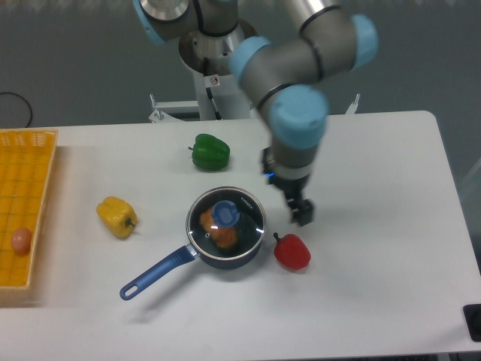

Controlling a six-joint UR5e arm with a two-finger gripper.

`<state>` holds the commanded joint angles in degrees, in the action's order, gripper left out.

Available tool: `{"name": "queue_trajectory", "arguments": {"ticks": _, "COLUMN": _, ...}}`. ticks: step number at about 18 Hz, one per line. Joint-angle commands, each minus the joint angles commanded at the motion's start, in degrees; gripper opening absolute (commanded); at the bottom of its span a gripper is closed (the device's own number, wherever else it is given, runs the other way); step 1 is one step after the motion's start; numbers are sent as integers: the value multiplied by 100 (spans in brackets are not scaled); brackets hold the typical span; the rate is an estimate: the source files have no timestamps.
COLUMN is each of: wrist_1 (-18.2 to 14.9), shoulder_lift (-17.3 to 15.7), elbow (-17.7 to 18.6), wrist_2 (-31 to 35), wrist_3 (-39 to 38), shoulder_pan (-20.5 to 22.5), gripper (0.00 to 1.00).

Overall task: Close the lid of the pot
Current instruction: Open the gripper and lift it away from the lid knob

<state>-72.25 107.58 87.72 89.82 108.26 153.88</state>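
Though its rim lettering is unreadable, pot lid [225, 216] covers pot [242, 257].

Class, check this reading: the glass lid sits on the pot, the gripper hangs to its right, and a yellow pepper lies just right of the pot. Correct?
Not quite. In the fixed camera view the pepper just right of the pot is red; the yellow pepper lies to its left. The glass lid does sit on the pot, and the gripper hangs to its right.

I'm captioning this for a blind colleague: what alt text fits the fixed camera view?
A glass pot lid sits on a dark pot on a white table, something orange inside; the gripper hovers right of it. Green pepper, yellow pepper and red pepper lie around.
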Motion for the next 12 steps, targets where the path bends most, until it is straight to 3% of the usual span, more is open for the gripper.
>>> {"name": "queue_trajectory", "arguments": {"ticks": 5, "wrist_1": 158, "shoulder_lift": 298, "elbow": -44, "wrist_2": 0, "wrist_3": 677, "shoulder_pan": 537, "gripper": 100}}
{"name": "queue_trajectory", "arguments": {"ticks": 12, "wrist_1": 212, "shoulder_lift": 361, "elbow": 17, "wrist_2": 62, "wrist_3": 1189, "shoulder_pan": 660, "gripper": 100}}
